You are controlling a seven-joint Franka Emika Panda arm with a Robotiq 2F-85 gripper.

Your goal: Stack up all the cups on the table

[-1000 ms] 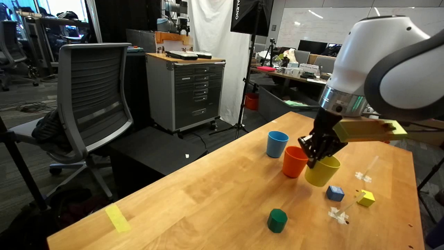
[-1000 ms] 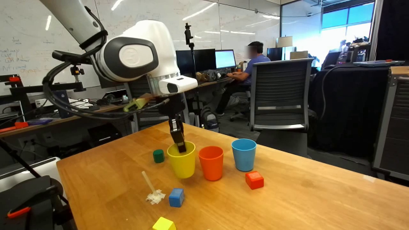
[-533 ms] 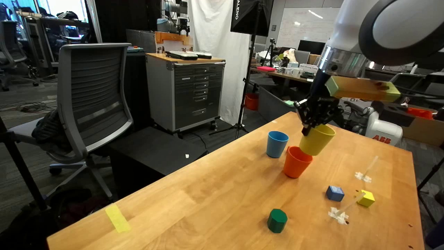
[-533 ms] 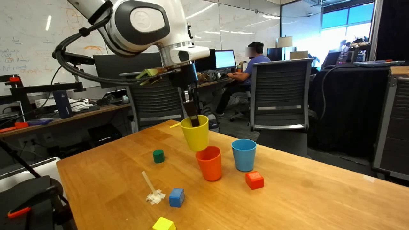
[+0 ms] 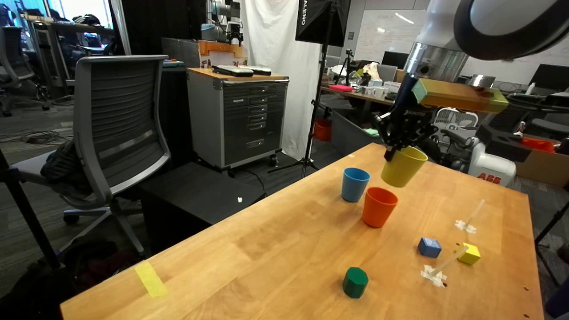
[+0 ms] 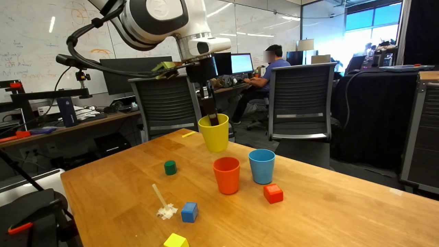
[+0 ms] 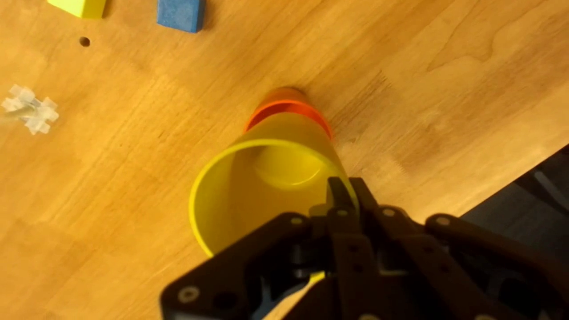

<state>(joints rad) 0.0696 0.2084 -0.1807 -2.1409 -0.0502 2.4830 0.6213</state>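
My gripper (image 5: 390,153) is shut on the rim wall of the yellow cup (image 5: 403,168), one finger inside the cup and one outside, as the wrist view shows (image 7: 350,189). The yellow cup (image 6: 215,135) hangs in the air, slightly tilted, mouth up. The orange-red cup (image 5: 378,209) stands upright on the table (image 5: 266,262), lower than the yellow cup and apart from it in both exterior views. In the wrist view the yellow cup (image 7: 266,195) hides most of the orange-red cup (image 7: 284,106). The blue cup (image 6: 262,168) stands upright beside the orange-red one.
A red block (image 6: 273,193) lies near the blue cup. A green block (image 5: 355,282), a blue block (image 5: 429,247) and a yellow block (image 5: 469,254) lie on the table. Thin sticks (image 6: 160,196) stand taped to it. A chair (image 6: 301,103) is beyond the table edge.
My gripper has lifted the yellow cup from beside the orange-red cup up into the air. The orange-red cup tipped half a second ago and now stands upright. The blue cup has not moved.
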